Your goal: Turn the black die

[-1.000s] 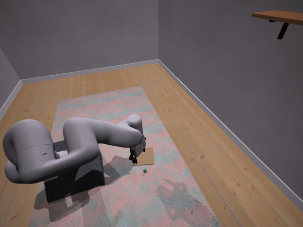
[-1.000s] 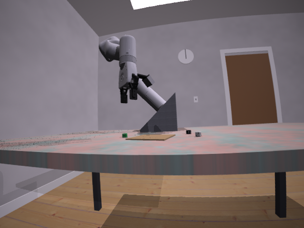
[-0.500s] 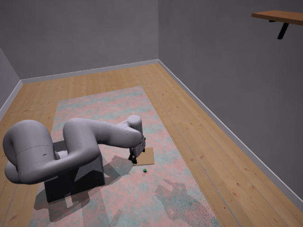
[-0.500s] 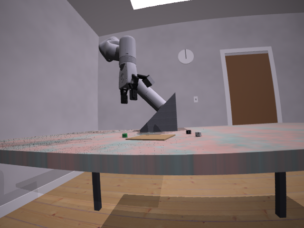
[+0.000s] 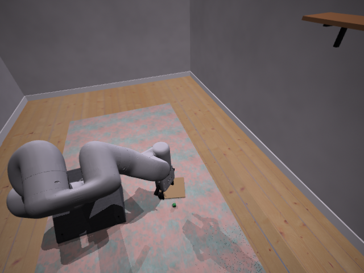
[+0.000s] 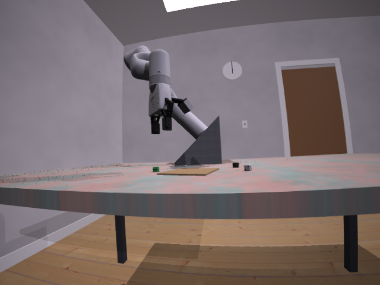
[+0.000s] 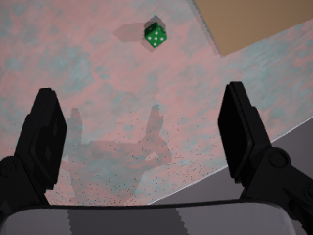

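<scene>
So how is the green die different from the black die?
The green die sits left of the mat in the exterior view; the black die sits right of it. The green die shows up under the open gripper in the wrist view; the black die doesn't. Both are small cubes lying on the table, off the mat.

Three dice lie on the table (image 6: pixel 190 200): one green die (image 6: pixel 155 168), one black die (image 6: pixel 236 164) and one white die (image 6: pixel 247 167). There is one tan mat (image 6: pixel 188 171), and one arm with one gripper (image 6: pixel 161 125).
</scene>
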`<act>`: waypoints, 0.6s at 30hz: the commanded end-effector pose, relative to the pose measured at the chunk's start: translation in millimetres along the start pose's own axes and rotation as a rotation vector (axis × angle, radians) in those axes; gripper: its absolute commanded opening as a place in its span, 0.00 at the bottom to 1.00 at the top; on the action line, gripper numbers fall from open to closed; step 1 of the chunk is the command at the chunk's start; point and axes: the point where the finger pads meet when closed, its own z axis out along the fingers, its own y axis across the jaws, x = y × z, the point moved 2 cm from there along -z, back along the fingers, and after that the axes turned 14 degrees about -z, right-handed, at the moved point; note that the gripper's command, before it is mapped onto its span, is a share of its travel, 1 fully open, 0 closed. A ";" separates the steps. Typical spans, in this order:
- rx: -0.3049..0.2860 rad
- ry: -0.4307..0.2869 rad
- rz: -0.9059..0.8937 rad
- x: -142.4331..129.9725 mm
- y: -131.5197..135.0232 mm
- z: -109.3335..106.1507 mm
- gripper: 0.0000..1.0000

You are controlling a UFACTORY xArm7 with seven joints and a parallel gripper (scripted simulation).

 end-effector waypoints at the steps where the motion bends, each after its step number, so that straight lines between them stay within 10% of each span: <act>1: 0.003 -0.003 0.000 -1.9 3.7 19.5 1.00; 10: 0.003 -0.003 0.000 -0.6 4.9 83.9 1.00; 18: 0.003 -0.002 0.000 -0.3 5.1 94.9 1.00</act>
